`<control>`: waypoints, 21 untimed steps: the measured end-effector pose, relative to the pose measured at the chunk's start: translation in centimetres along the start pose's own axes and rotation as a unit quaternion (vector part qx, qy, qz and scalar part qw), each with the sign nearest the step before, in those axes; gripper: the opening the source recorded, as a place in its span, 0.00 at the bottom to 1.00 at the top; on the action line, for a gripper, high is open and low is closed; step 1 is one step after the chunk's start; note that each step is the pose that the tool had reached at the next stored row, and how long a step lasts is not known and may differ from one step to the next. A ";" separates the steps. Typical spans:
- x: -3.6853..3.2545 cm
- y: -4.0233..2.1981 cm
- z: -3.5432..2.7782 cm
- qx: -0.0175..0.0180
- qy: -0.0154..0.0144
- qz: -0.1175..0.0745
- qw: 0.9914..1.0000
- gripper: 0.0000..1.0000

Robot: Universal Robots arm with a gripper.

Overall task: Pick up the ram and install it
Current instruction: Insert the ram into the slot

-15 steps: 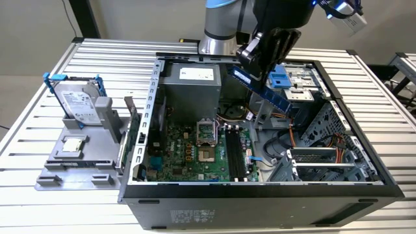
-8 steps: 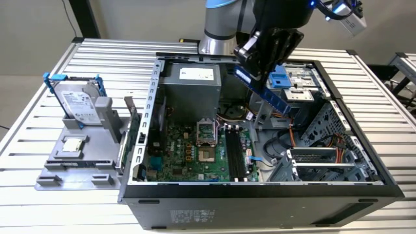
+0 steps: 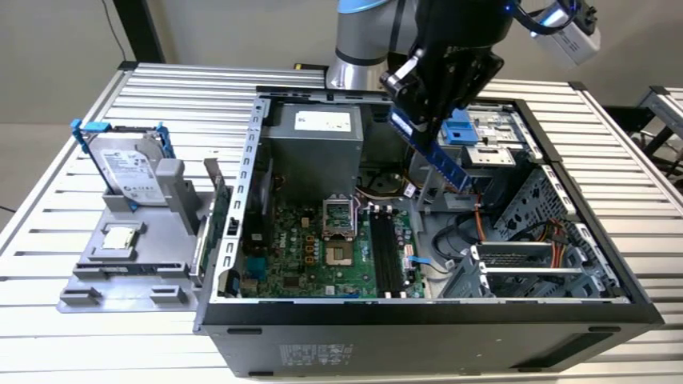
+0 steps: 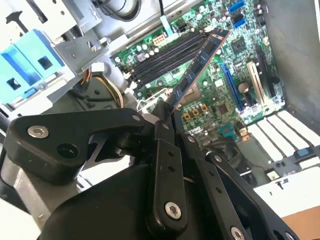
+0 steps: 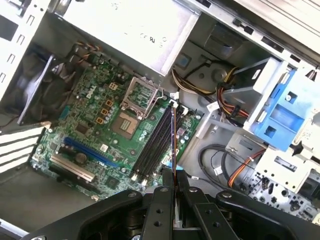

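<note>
The slatted metal surface (image 3: pixel 96 352) spans the exterior view. On it lies an open black computer case (image 3: pixel 427 336), which takes up the middle and the 3 o'clock half of that view. The robot arm (image 3: pixel 363 40) comes down from 12 o'clock over the case's far wall.

Inside the case, a grey power supply (image 3: pixel 315 144) sits at about 11 o'clock. The green motherboard (image 3: pixel 309 256) lies flat at 6 o'clock of the power supply. Outside the case, at its 9 o'clock, a grey tray (image 3: pixel 117 276) rests on the surface. A silver hard drive (image 3: pixel 133 168) with blue brackets stands tilted at the tray's far end.

The gripper (image 3: pixel 418 120) hangs above the case interior, at 1 o'clock of the motherboard. Its fingers are clenched on the ram (image 3: pixel 443 160) near its middle. The ram is a narrow blue stick that slants through the gripper toward 5 o'clock in the exterior view.

In the second wrist view the ram (image 4: pixel 197 62) runs out from the gripper (image 4: pixel 165 117) over the board, with its row of dark chips showing. In the first wrist view the ram (image 5: pixel 173 140) is seen edge-on as a thin line, rising from the gripper (image 5: pixel 173 175). The ram is in the air, apart from the black memory slots (image 3: pixel 386 256) along the motherboard's 3 o'clock edge.

A small square CPU chip (image 3: pixel 120 238) lies on the tray, at 6 o'clock of the hard drive.
</note>
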State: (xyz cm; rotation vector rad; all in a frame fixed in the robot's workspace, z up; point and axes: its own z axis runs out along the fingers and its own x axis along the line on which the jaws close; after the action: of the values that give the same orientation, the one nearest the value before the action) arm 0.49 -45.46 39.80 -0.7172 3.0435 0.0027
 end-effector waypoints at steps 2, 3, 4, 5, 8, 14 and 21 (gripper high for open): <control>0.00 0.00 0.00 0.000 0.000 0.015 1.000 0.00; 0.00 0.00 0.00 0.000 0.000 0.024 1.000 0.00; 0.00 0.00 0.01 0.000 0.000 0.031 1.000 0.00; 0.00 0.00 0.01 0.001 0.000 0.039 0.999 0.00; 0.00 0.00 0.01 0.001 0.000 0.062 0.998 0.00; 0.00 0.00 0.03 0.002 0.000 0.104 0.995 0.00; 0.00 0.00 0.06 0.002 0.000 0.153 0.988 0.00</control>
State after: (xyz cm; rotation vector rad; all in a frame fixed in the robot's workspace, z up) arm 0.48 -45.47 39.74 -0.2432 3.1173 -0.0008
